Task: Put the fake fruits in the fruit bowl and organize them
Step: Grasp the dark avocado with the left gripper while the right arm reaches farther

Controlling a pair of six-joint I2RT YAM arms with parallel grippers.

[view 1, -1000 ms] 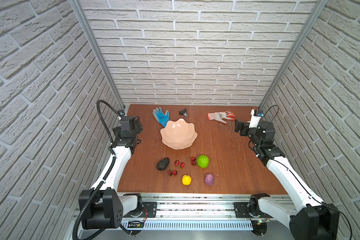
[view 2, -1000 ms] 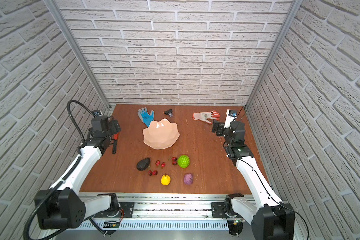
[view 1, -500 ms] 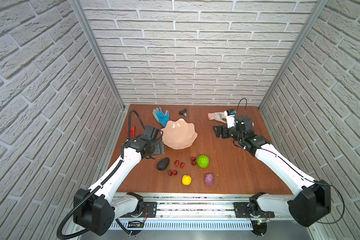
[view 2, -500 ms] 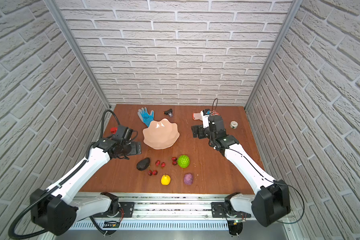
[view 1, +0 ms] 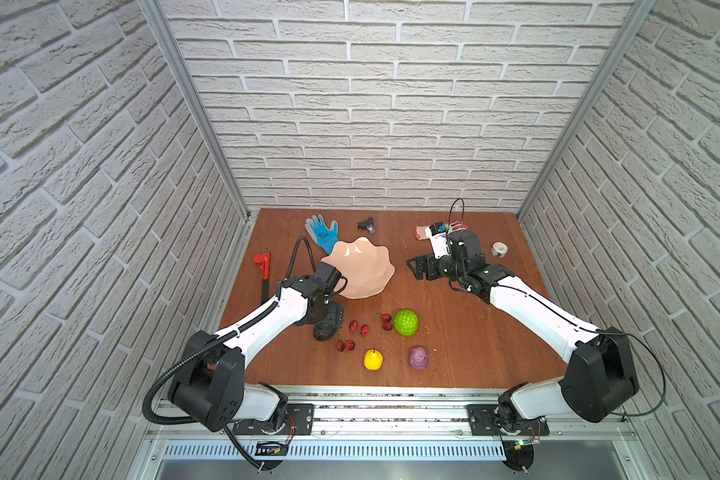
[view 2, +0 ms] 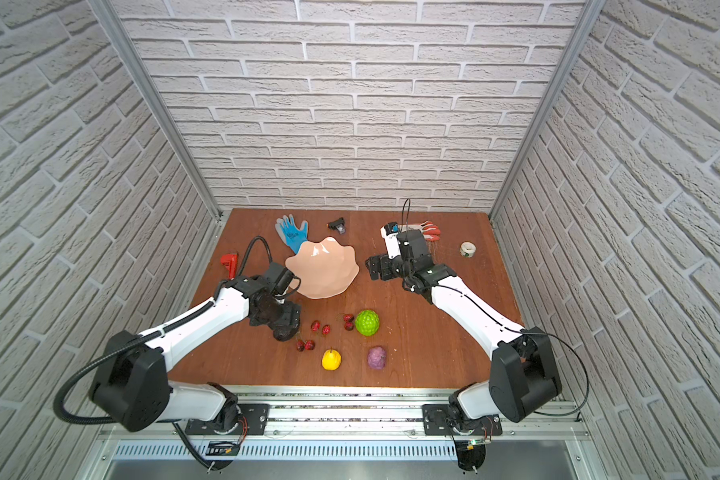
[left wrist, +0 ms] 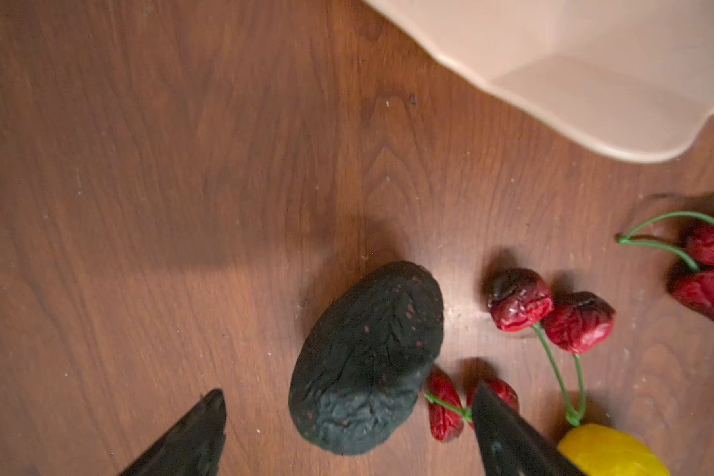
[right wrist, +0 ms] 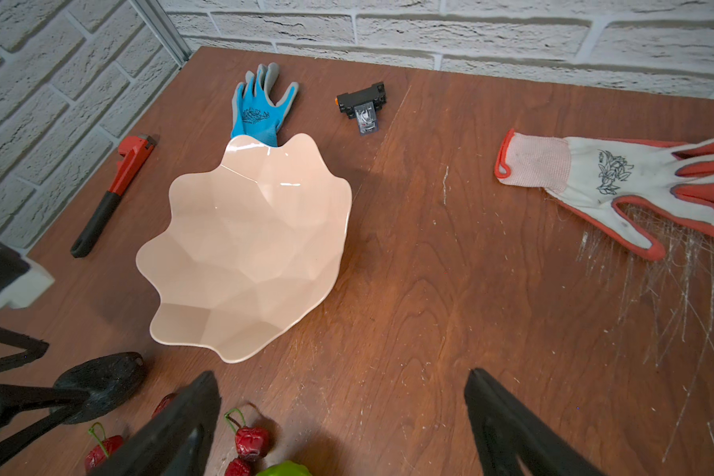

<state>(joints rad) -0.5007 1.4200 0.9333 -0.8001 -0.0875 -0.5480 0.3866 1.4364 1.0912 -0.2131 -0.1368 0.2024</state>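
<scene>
The peach-pink fruit bowl (view 1: 366, 266) stands empty at mid-table. In front of it lie the fake fruits: a dark avocado (left wrist: 367, 362), a green knobbly ball (view 1: 405, 322), a yellow fruit (view 1: 373, 359), a purple fruit (view 1: 418, 358) and several red berries (view 1: 358, 327). My left gripper (view 1: 326, 329) is open and points down over the avocado. Its fingers stand on either side of the avocado without touching it. My right gripper (view 1: 418, 268) is open and empty, hovering just right of the bowl, with bare wood between its fingers (right wrist: 198, 412).
A blue glove (view 1: 321, 232) lies behind the bowl, partly under its rim. A white-and-orange glove (right wrist: 594, 177) lies at the back right. A red pipe wrench (view 1: 262, 270) is by the left edge, a small black part (view 1: 366, 225) at the back and a tape roll (view 1: 499, 249) at the right.
Both arms swung in from the sides. The left gripper came forward and down over the avocado. The right gripper moved left to beside the bowl. No fruit has moved.
</scene>
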